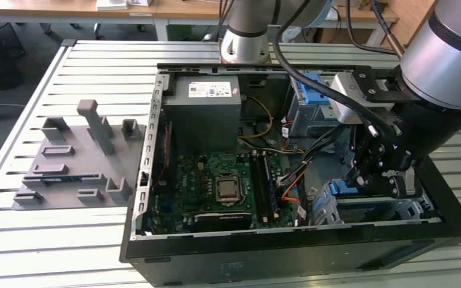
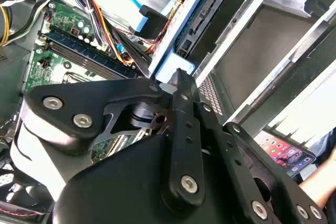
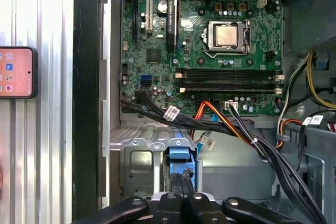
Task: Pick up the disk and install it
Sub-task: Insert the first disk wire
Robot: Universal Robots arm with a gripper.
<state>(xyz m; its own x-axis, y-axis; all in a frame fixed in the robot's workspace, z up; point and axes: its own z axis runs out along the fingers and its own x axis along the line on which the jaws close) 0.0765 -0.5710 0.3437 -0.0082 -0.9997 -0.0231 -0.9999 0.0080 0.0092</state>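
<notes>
While set low inside the computer case [image 1: 214, 255], gripper [image 1: 381, 180] location: corner of the chassis at the exterior view's right, directly over the drive cage [image 3: 139, 150].
Disk location: the disk [image 3: 181, 153] stands on edge in the cage slot, blue rail end facing up toward the tool; the same blue edge shows in the exterior view just beside the gripper.
Key relation: disk directly ahead of the gripper, touching or nearly touching it; which of the two cannot be told.
Long axis: judged to run down into the slot, in line with the tool's approach.
Gripper state: cannot tell; the contact zone is masked by the gripper's own black linkage in the second wrist view.
Seating depth: not readable; most of the disk body hidden by the cage walls and the tool.
Obstruction near slot: cable bundle [image 3: 220, 124] crossing between motherboard [image 3: 210, 51] and cage, close to the disk's upper edge.
Off-case item: phone [image 3: 16, 72] on the slatted table [image 1: 70, 252], well apart from the work.
</notes>
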